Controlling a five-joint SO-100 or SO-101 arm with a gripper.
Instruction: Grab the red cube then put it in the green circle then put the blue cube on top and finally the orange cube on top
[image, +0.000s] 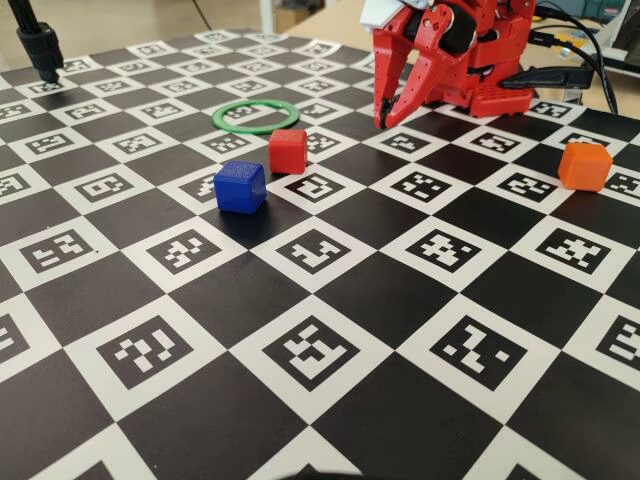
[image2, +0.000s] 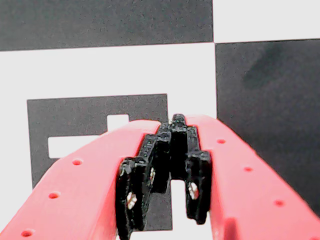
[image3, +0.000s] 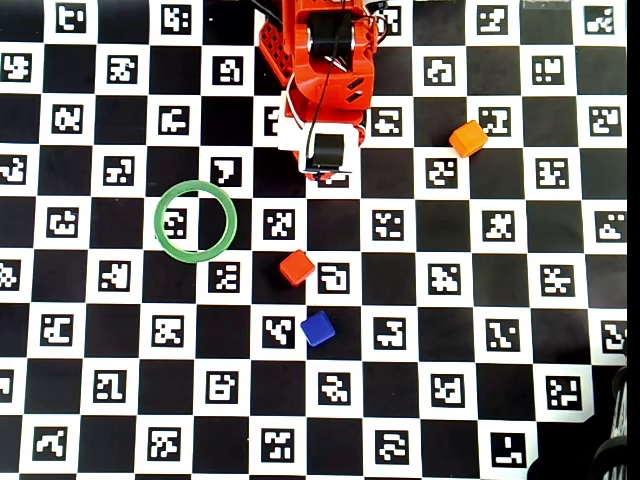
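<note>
— What's closest to you?

— Bare checkered board (image: 330, 420), black and white squares printed with coded markers; I read no words or brand names. Next, the blue cube (image: 240, 186), then the red cube (image: 287, 151) just behind it.

— The others?

— The green circle (image: 255, 115) lies flat and empty beyond the red cube. The orange cube (image: 584, 166) sits well apart at the right of the fixed view.

— The claw?

— My gripper (image: 381, 122) hangs tip-down near the arm's base, fingers together, holding nothing. Beyond the board I see pale tabletop.
</note>
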